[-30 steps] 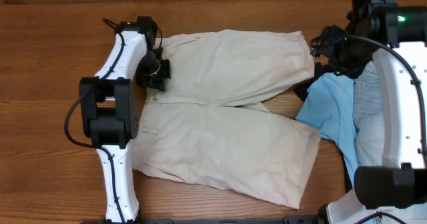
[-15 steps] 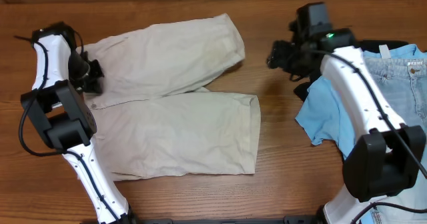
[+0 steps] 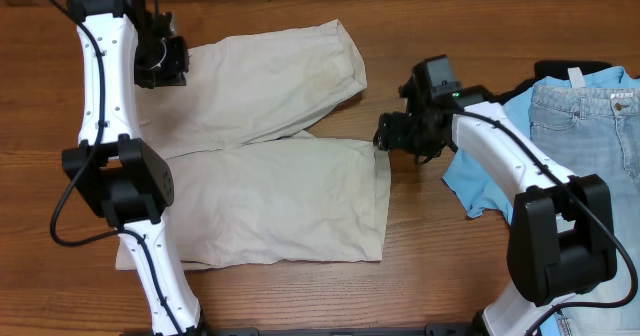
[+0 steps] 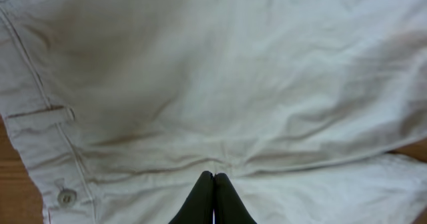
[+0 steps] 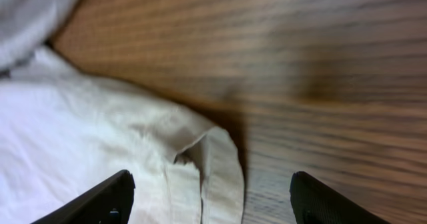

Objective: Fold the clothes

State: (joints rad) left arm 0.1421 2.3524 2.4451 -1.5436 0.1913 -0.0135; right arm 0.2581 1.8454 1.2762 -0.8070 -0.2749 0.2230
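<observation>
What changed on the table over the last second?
The khaki shorts slid left. The left gripper moved back to the waistband's far end, shut. The right gripper came down, open, to the lower leg's hem. The blue shirt and jeans stayed put.

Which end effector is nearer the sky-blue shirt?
Right. The right end effector is at the hem of the shorts beside the shirt; the left end effector is over their waistband.

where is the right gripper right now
In the overhead view, right of centre: the right gripper is at the upper right hem corner of the shorts' nearer leg, jaws open, with the sky-blue shirt just to its right.
</observation>
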